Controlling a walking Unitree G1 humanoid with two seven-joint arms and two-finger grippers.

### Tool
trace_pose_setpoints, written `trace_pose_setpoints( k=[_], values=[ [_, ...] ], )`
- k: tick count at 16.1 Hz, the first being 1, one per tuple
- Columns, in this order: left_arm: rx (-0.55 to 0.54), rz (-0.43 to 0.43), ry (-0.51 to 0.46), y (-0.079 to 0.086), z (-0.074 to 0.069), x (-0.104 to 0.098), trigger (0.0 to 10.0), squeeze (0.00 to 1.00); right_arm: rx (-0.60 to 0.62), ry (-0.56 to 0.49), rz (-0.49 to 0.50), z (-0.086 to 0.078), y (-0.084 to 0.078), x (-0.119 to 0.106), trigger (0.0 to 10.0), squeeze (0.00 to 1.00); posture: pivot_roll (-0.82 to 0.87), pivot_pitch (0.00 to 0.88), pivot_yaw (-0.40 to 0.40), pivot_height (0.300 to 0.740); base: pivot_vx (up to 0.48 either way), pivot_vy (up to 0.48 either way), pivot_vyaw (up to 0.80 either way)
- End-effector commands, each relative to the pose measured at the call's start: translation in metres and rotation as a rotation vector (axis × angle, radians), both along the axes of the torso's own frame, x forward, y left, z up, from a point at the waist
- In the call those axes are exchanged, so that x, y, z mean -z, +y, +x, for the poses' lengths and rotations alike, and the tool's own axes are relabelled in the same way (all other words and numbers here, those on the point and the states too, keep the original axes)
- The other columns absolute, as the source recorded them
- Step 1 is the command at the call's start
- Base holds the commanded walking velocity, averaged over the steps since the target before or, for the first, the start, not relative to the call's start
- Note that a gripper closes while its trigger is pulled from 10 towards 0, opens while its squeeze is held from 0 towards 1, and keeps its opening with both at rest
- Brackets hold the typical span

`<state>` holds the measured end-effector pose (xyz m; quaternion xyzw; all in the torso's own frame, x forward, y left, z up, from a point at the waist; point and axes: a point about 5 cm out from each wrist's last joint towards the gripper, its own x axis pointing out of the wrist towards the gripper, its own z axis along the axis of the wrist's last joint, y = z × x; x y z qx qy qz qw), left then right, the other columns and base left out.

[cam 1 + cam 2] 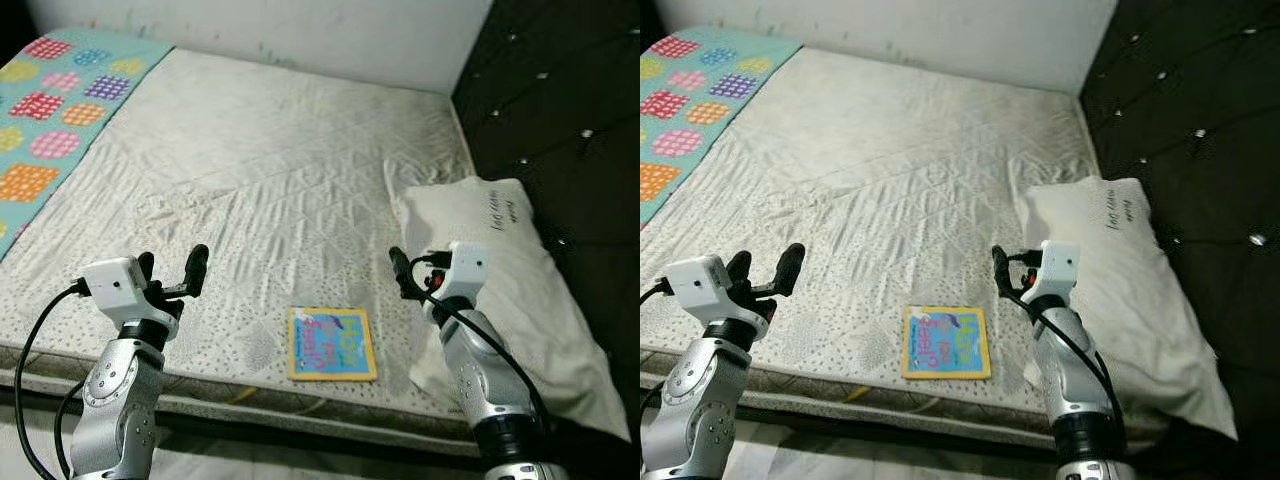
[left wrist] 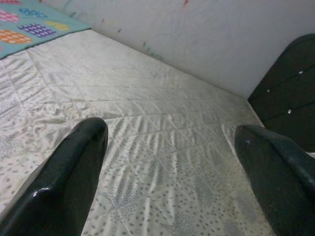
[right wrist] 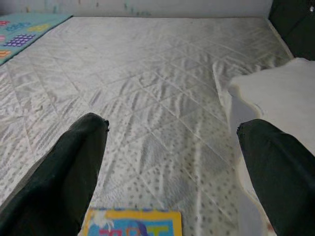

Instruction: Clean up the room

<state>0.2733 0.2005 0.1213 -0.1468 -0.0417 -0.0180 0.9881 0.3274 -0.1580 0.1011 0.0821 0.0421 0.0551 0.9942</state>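
A: Left eye view. What surface and room are shown?

B: A bed with a white quilted mattress (image 1: 280, 190), its near edge running under both arms. To the left of the left gripper (image 1: 172, 268) and farther back lies a teal blanket (image 1: 55, 100) with coloured check patches. A white wall (image 1: 330, 35) closes the far side; a dark tufted headboard (image 1: 560, 110) stands to the right of the right gripper (image 1: 402, 272).

A: What edges and open room are there?

B: Ahead of both grippers the mattress is a broad open stretch up to the wall. Just right of the right gripper a white pillow (image 1: 500, 290) lies against the headboard; its near corner overhangs the mattress edge.

A: State of the hands?

B: Left gripper: fingers (image 2: 74, 172) spread well apart, held above the mattress near its front edge. Right gripper: fingers (image 3: 69, 167) likewise spread wide, held above the mattress just beside the pillow's edge. Neither clamps anything.

A: Where is the task's thing, and how does it point?

B: A children's book (image 1: 332, 343) with a yellow border and blue cover lies flat on the mattress between the two grippers, closer to the right one and nearer the front edge than its fingertips. It is nearly square; its printed title reads sideways, so the lettering runs along the near-to-far direction.
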Motion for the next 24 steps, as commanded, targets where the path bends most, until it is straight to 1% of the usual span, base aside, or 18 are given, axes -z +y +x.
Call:
trace_pose_setpoints(
  k=[1, 7, 9, 10, 12, 14, 15, 16, 17, 18, 19, 20, 22, 23, 24],
  values=[
    [0.009, 0.002, 0.008, -0.002, 0.000, 0.002, 10.0, 0.00, 0.016, 0.012, -0.006, -0.001, -0.006, 0.003, 10.0, 0.00, 0.01, 0.119, -0.091, 0.740, 0.270, 0.000, 0.00],
    [0.010, -0.001, 0.010, -0.003, 0.000, 0.002, 10.0, 0.00, 0.020, 0.013, -0.005, -0.002, -0.007, 0.005, 10.0, 0.00, 0.01, 0.121, -0.090, 0.740, 0.309, 0.000, 0.00],
    [-0.009, -0.016, 0.017, -0.004, 0.000, 0.003, 10.0, 0.00, 0.022, 0.015, -0.007, -0.003, -0.007, 0.006, 10.0, 0.00, 0.01, 0.121, -0.090, 0.740, 0.000, 0.000, 0.00],
    [-0.021, -0.004, 0.036, -0.004, 0.000, 0.005, 10.0, 0.00, 0.022, 0.017, -0.010, -0.003, -0.008, 0.006, 10.0, 0.00, 0.01, 0.125, -0.089, 0.740, 0.000, 0.000, 0.00],
    [-0.022, 0.004, 0.043, -0.003, 0.000, 0.006, 10.0, 0.00, 0.022, 0.018, -0.012, -0.003, -0.009, 0.006, 10.0, 0.00, 0.01, 0.126, -0.091, 0.740, 0.000, 0.000, 0.00],
    [-0.043, 0.043, 0.079, 0.004, -0.002, 0.009, 10.0, 0.00, 0.020, 0.019, -0.014, -0.003, -0.009, 0.006, 10.0, 0.00, 0.01, 0.130, -0.102, 0.740, 0.000, 0.000, 0.00],
    [-0.036, 0.085, 0.088, 0.007, -0.004, 0.010, 10.0, 0.00, 0.016, 0.020, -0.015, -0.002, -0.009, 0.006, 10.0, 0.00, 0.02, 0.133, -0.104, 0.740, 0.000, 0.000, 0.00],
    [-0.034, 0.104, 0.111, 0.009, -0.007, 0.012, 10.0, 0.00, 0.012, 0.021, -0.016, -0.002, -0.009, 0.006, 10.0, 0.00, 0.02, 0.137, -0.112, 0.740, 0.000, 0.000, 0.00],
    [-0.016, 0.151, 0.125, 0.010, -0.014, 0.014, 10.0, 0.00, 0.001, 0.022, -0.011, -0.001, -0.008, 0.005, 10.0, 0.00, 0.04, 0.144, -0.121, 0.740, 0.000, 0.000, 0.00],
    [0.035, 0.178, 0.151, 0.004, -0.023, 0.018, 10.0, 0.00, -0.013, 0.036, -0.003, -0.002, -0.006, 0.007, 10.0, 0.00, 0.04, 0.149, -0.124, 0.740, 0.000, 0.000, 0.00],
    [0.048, 0.191, 0.151, 0.002, -0.026, 0.019, 10.0, 0.00, -0.021, 0.038, 0.001, -0.002, -0.005, 0.007, 10.0, 0.00, 0.04, 0.151, -0.125, 0.740, 0.000, 0.000, 0.00],
    [0.058, 0.202, 0.151, -0.003, -0.033, 0.021, 10.0, 0.00, -0.034, 0.043, 0.003, -0.005, -0.002, 0.008, 10.0, 0.00, 0.03, 0.158, -0.125, 0.740, 0.000, 0.000, 0.00],
    [0.034, 0.181, 0.171, -0.007, -0.041, 0.028, 10.0, 0.00, -0.043, 0.051, -0.005, -0.009, -0.001, 0.011, 10.0, 0.00, 0.02, 0.171, -0.130, 0.740, 0.000, 0.000, 0.00],
    [0.039, 0.192, 0.157, -0.010, -0.046, 0.028, 10.0, 0.00, -0.049, 0.054, -0.006, -0.011, -0.001, 0.011, 10.0, 0.00, 0.01, 0.185, -0.135, 0.740, 0.000, 0.000, 0.00],
    [0.034, 0.185, 0.143, -0.012, -0.048, 0.027, 10.0, 0.00, -0.053, 0.059, -0.014, -0.013, -0.003, 0.011, 10.0, 0.00, 0.01, 0.194, -0.139, 0.740, 0.000, 0.000, 0.00]
  ],
)
